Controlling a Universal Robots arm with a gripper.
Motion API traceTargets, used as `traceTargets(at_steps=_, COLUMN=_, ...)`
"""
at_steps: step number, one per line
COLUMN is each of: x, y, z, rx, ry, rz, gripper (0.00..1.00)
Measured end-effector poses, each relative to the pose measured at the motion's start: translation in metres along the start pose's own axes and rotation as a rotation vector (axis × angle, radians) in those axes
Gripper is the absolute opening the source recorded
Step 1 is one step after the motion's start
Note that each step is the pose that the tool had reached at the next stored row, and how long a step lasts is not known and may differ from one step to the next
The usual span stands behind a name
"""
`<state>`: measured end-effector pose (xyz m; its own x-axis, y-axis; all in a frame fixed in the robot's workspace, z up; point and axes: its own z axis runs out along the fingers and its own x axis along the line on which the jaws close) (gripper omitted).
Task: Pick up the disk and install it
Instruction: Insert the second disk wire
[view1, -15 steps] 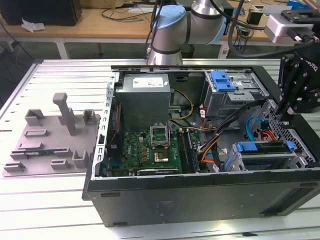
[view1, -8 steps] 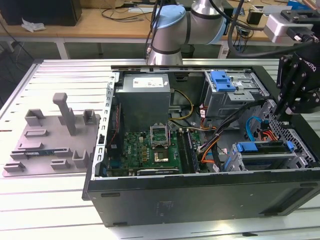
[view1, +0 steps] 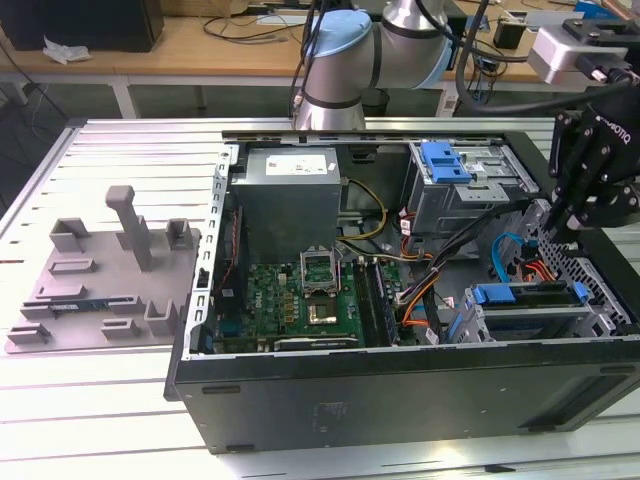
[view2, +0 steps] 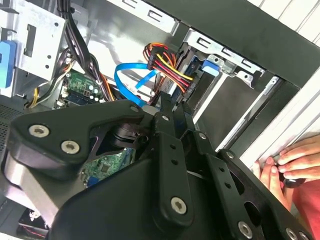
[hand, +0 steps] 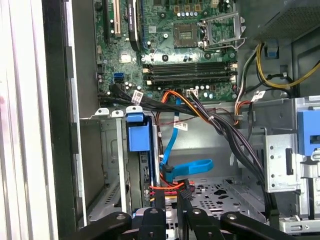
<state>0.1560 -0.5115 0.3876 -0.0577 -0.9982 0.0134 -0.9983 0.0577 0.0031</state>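
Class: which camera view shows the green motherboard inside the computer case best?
The first wrist view: the green motherboard faces the camera, socket and memory slots plain. The exterior view shows it obliquely; the second wrist view shows slivers behind the black gripper.

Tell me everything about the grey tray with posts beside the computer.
The grey tray looks like matte plastic. It lies flat on the slatted metal table, to the exterior view's left of the open computer case. Several blocky posts stand up from it, and the tall post rises well above the others.

Bright even overhead light, soft shadows, wrist foreground fairly sharp.
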Motion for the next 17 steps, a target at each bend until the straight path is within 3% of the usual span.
traceTargets(at_steps=7, x=-0.0039, y=0.0008, z=0.0038, rx=-0.0175, ry=0.0016, rz=-0.038, gripper=0.24)
traceTargets(at_steps=10, x=-0.0046, y=0.0022, z=0.0052, rx=-0.0266, ry=0.0065, rz=-0.052, gripper=0.24)
traceTargets(at_steps=14, x=-0.005, y=0.004, z=0.0079, rx=-0.0316, ry=0.0112, rz=-0.062, gripper=0.24)
traceTargets(at_steps=17, x=-0.0051, y=0.0043, z=0.0096, rx=-0.0366, ry=0.0231, rz=-0.065, gripper=0.24)
